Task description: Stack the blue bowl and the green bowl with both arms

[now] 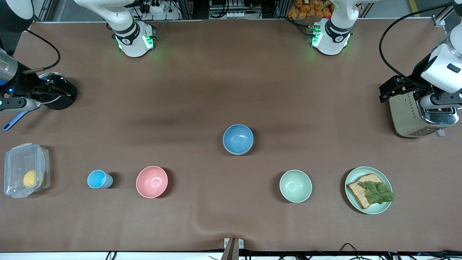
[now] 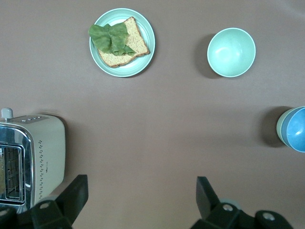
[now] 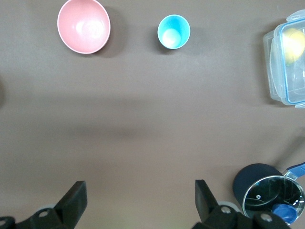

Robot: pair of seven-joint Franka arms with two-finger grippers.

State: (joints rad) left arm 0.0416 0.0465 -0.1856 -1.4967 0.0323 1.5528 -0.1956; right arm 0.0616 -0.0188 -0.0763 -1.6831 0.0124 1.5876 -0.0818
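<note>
The blue bowl stands upright at the middle of the table. In the left wrist view the blue bowl sits nested inside the sage green bowl, of which only the outer wall shows. My left gripper hangs open and empty over the table beside the toaster at the left arm's end; it also shows in the left wrist view. My right gripper hangs open and empty over the black pot at the right arm's end; it also shows in the right wrist view. Both are far from the bowls.
Nearer the camera stand a mint-green bowl, a mint plate with bread and lettuce, a pink bowl and a sky-blue cup. A toaster, a black pot and a clear lidded box stand at the table's ends.
</note>
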